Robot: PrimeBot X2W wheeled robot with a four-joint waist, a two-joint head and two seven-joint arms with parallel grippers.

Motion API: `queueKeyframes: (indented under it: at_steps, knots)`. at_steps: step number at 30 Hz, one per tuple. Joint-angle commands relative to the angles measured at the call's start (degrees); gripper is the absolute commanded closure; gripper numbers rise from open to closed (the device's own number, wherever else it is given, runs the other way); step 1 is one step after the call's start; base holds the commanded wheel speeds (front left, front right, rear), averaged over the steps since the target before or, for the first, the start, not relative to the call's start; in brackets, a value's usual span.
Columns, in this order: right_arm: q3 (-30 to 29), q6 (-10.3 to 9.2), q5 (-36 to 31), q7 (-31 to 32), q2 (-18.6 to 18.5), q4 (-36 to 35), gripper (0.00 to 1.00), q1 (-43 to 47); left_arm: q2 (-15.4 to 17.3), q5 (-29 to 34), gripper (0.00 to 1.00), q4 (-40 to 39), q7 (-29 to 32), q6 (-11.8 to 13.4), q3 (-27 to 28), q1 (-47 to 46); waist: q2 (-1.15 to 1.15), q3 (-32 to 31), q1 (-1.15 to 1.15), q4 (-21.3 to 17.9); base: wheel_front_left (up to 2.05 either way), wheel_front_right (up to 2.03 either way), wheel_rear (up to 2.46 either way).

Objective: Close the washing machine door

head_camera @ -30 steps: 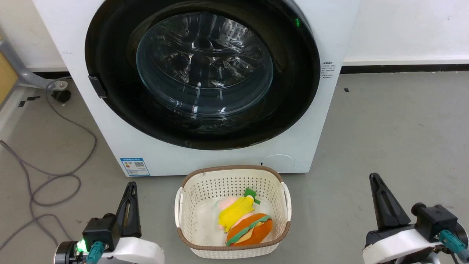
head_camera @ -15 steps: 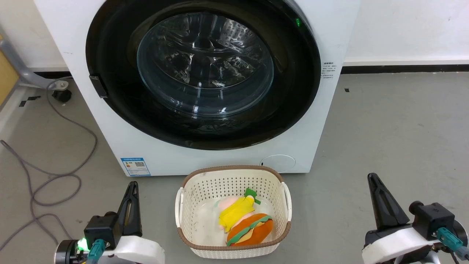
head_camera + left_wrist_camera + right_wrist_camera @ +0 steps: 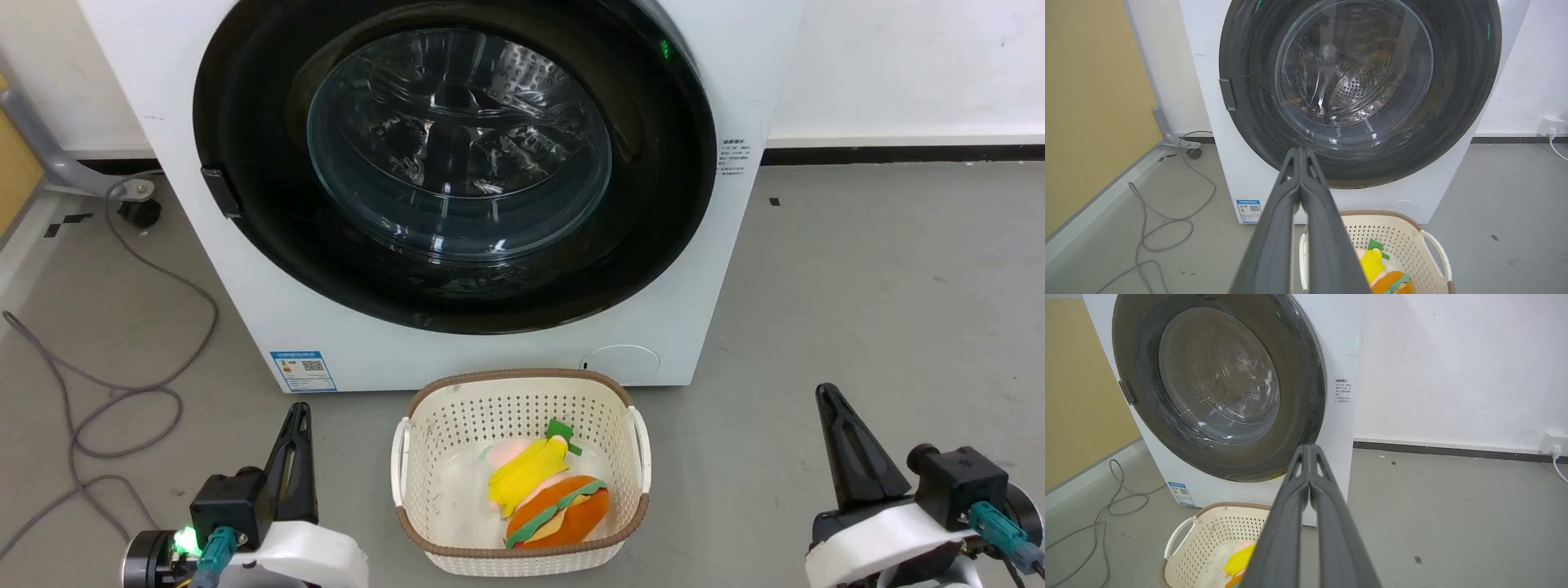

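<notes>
The round glossy black washing machine door [image 3: 653, 204] with its clear glass bowl window lies flat against the front of the white washing machine [image 3: 457, 359]; it also appears in the wrist views as the door [image 3: 1457, 102] and the door [image 3: 1298, 396]. My left gripper [image 3: 297, 408] is shut and holds nothing, low at the left, well short of the machine; its tips [image 3: 1300, 150] meet. My right gripper [image 3: 824, 389] is shut too, low at the right on open floor, tips [image 3: 1309, 447] together.
A cream perforated laundry basket [image 3: 420, 498] with plush toys [image 3: 543, 490] stands on the floor right before the machine, between my grippers. A grey cable [image 3: 122, 392] loops on the floor at the left. A yellow panel [image 3: 1090, 102] bounds the left side.
The whole head view has drifted slightly; my right gripper has moved slightly left. The door has not visibly moved.
</notes>
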Motion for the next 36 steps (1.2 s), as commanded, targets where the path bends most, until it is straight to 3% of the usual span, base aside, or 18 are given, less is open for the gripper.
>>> queueKeyframes:
  at_steps: [1, 36]
  knots:
    - [0.2, -0.02, -0.5, 0.5, 0.1, -0.5, 1.0, 0.7, 0.0, 0.4, 1.0, -0.4, 0.4, -0.2, -0.1, 0.0, 0.0, 0.0, 0.0, 0.0, 0.0, 0.0, 0.0]
    - [0.8, -0.04, -2.4, 4.7, 0.2, -2.9, 1.0, 1.3, 0.1, 1.7, 1.0, -2.3, 4.5, -0.8, -0.3, 0.0, 0.0, -0.1, 0.0, 0.3, 0.0, 0.0, 0.0]
